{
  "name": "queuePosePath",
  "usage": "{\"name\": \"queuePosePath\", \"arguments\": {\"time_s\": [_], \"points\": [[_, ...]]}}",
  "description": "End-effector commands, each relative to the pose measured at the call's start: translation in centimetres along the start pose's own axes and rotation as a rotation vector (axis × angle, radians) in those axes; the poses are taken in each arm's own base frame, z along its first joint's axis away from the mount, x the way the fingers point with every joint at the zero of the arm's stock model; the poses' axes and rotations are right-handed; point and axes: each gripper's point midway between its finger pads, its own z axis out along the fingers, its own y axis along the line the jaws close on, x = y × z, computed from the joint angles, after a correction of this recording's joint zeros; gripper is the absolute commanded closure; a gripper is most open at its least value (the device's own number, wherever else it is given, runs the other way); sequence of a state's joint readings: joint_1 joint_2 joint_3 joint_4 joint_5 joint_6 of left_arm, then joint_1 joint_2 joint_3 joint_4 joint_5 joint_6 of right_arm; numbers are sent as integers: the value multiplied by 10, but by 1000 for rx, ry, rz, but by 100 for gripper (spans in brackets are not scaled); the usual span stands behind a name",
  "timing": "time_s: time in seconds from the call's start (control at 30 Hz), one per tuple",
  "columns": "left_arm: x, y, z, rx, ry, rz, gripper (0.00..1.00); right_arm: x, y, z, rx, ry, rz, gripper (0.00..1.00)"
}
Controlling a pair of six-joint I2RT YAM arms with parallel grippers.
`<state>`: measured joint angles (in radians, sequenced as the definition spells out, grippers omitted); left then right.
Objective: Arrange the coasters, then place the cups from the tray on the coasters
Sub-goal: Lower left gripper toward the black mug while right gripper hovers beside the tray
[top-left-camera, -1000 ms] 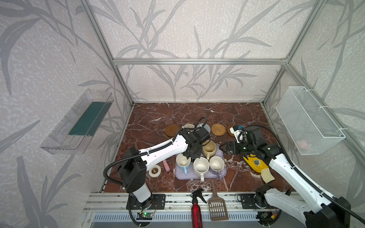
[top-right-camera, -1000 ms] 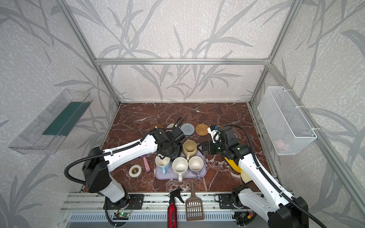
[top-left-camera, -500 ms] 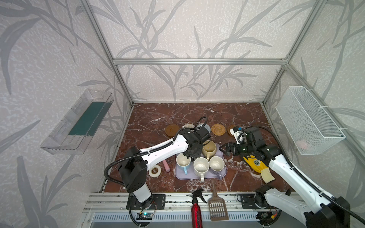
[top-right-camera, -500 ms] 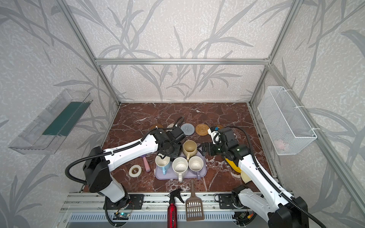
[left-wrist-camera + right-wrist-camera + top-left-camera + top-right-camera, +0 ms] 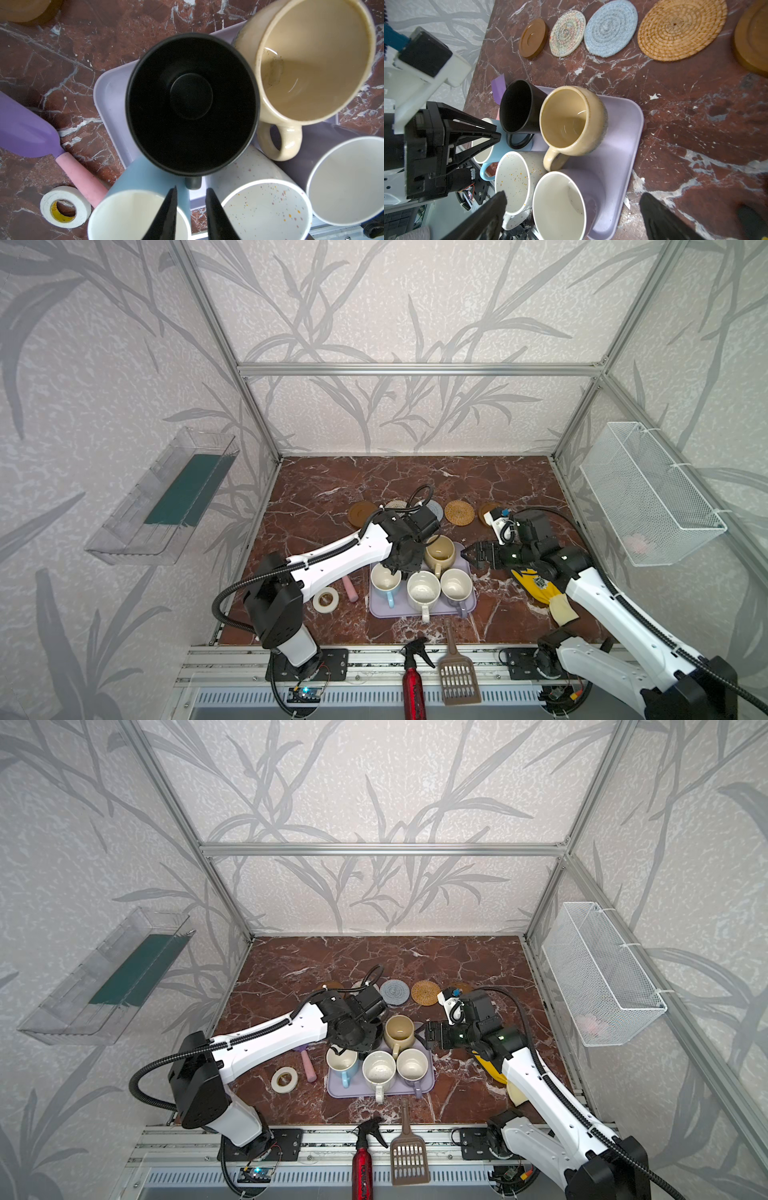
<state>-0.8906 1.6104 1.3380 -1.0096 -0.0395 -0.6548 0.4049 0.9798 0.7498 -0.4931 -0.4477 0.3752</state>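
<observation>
Cups crowd the lavender tray (image 5: 110, 93) on the marble tabletop (image 5: 62, 52), all five packed close together. Directly ahead of the left end effector (image 5: 191, 188) is the black mug (image 5: 191, 104), its handle turned to meet the fingertips. The fingers (image 5: 168, 212) are drawn near each other with a narrow gap, and I cannot tell whether they pinch that handle or only flank it. On either side of those fingers are the light blue mug (image 5: 135, 176) and the white speckled mug (image 5: 259, 207). The beige mug (image 5: 311, 62) is just beside the black one, and the lavender mug (image 5: 349, 180) stands past the speckled one.

Beyond the left end effector, off the tray, the coasters lie flat in a row: brown wooden coaster (image 5: 532, 37), cream woven coaster (image 5: 568, 33), grey-blue woven coaster (image 5: 611, 28), tan rattan coaster (image 5: 681, 29), second brown wooden coaster (image 5: 753, 37).

The right end effector (image 5: 573, 194) is spread wide and holds nothing, its tips near the tray's edge, facing the beige mug. A white tape roll (image 5: 65, 207) lies off the tray, beside the left end effector.
</observation>
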Motion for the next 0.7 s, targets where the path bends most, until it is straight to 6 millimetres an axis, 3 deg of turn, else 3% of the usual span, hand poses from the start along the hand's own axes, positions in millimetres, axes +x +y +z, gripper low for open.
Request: {"name": "queuePosePath", "arguments": {"time_s": [0.0,0.17,0.67], "points": [[10,7,-7,-3,8,-9,72,-6,25,-5,-87,-39,-55,1],[13,5,2,-27,56,6,72,-5,36,1,-91,-28,-94,1],[5,1,16,-54,77,33,73,-7,34,4,-71,-35,-95,1]]}}
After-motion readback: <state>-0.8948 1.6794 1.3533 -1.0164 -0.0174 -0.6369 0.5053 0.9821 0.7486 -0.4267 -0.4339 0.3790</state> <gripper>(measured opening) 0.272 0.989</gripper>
